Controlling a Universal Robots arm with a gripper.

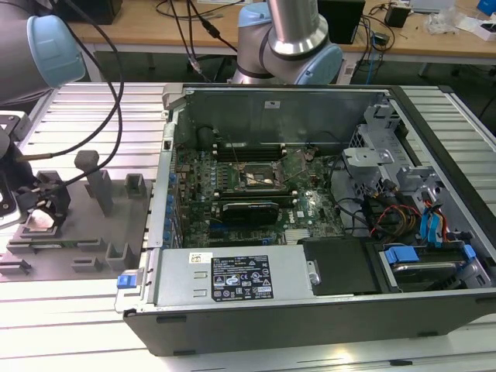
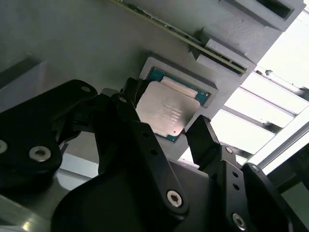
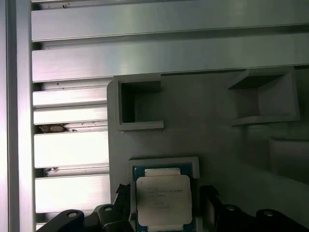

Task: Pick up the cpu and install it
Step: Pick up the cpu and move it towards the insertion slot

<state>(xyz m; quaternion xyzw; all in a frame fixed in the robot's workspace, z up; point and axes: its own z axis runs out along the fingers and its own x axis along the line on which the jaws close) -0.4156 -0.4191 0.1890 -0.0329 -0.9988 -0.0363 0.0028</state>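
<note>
Cpu [image 3: 163, 200] lies flat in its square recess on the grey fixture [image 1: 81, 231], at about nine o'clock from the open computer case [image 1: 325, 329] in the exterior view. The gripper [image 3: 165, 203] straddles it, jaws spread, a finger [image 3: 207, 203] on either side, clear of the chip's edges.

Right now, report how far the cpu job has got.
Done: the gripper sits at the grey fixture, its open fingers either side of the cpu. In hand: nothing yet; the cpu lies flat in its pocket, with gaps at both fingers in the first wrist view. Left: lifting it and seating it in the motherboard socket.
</note>
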